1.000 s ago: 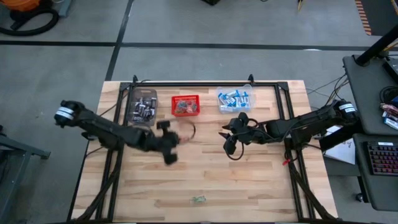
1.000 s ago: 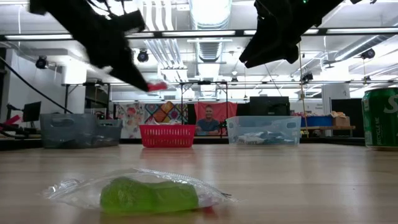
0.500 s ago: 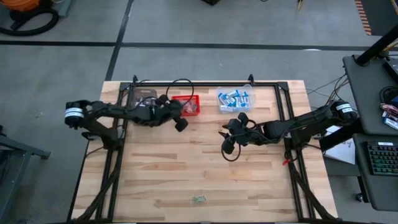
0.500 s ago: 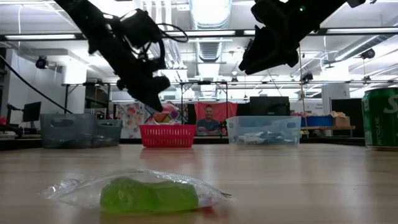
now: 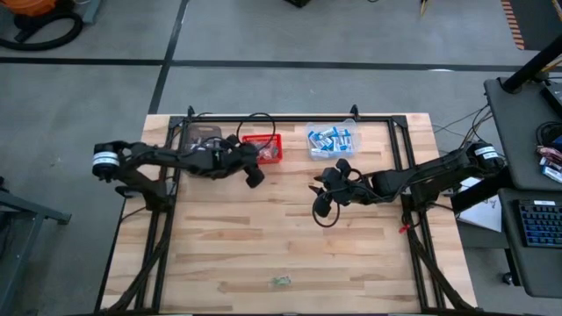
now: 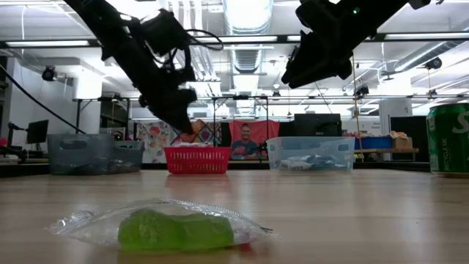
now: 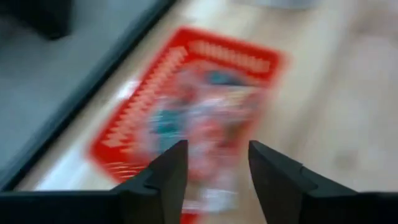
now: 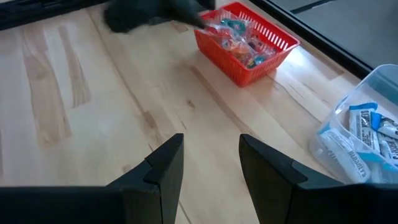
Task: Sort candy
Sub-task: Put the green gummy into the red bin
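High view, left hand [image 5: 255, 175]: hovering at the red basket [image 5: 262, 149], upper centre of frame; fingers [image 7: 168, 177] parted, gripping nothing.
Right hand [image 5: 321, 207]: hanging above mid-desk [image 5: 290, 237], fingers apart, empty.
Candy: twist-wrapped pieces [image 8: 239, 38] lying in the basket; blue-and-white packets [image 5: 332, 139] in the clear bin [image 5: 333, 153]; green sweet [image 5: 280, 282] sitting at lower centre.

Both arms are dark, near-black jointed links; the left arm [image 5: 167, 158] and right arm [image 5: 421, 178] each carry a pale grey-white band at the outer joint. Thin black cables loop off the wrists. The fingers [image 8: 163, 171] are flat matte-black plates with angular stepped edges; any markings are apparently too blurred to read.
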Tool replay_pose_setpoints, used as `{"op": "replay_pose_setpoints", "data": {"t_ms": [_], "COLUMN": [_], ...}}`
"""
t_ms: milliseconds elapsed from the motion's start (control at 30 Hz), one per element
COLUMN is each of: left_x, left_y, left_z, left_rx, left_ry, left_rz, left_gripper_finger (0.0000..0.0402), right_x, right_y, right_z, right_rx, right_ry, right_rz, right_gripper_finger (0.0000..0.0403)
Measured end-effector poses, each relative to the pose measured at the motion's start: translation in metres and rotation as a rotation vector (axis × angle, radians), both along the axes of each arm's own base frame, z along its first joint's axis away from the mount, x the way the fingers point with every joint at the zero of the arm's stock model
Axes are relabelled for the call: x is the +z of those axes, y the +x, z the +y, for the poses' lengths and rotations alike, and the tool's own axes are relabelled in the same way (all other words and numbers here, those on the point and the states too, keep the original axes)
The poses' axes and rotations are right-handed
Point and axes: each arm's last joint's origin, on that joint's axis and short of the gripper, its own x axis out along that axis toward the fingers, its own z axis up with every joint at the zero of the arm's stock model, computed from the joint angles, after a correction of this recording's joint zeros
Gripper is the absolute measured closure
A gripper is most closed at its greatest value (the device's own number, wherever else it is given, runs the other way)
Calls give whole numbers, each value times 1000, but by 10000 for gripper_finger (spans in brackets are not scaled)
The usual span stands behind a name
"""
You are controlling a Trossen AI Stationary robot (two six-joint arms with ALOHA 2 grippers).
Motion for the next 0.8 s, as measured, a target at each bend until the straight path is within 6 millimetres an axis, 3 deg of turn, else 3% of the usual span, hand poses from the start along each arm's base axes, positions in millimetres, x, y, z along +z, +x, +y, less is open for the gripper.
{"op": "replay_pose_setpoints", "data": {"t_ms": [167,367,600,800], "left_x": [15,31,25,10], "left_y": [3,3,-8,-16], "left_z": [-27,-95,-164,-199], "left_rx": [-203,-421,-581,-612], "left_ry": [-207,-252,-230,-269], "left_rz": [-134,-225,-205,-172], "left_gripper_finger": [234,237,237,237], "right_x": [0,0,0,0], "right_y": [0,-1,-3,-4], "right_z": [1,9,20,23], "right_rx": [-4,24,51,56], "right_ry": [10,14,28,40], "right_rz": [-4,-7,-14,-20], "right_gripper_finger": [255,255,255,255]}}
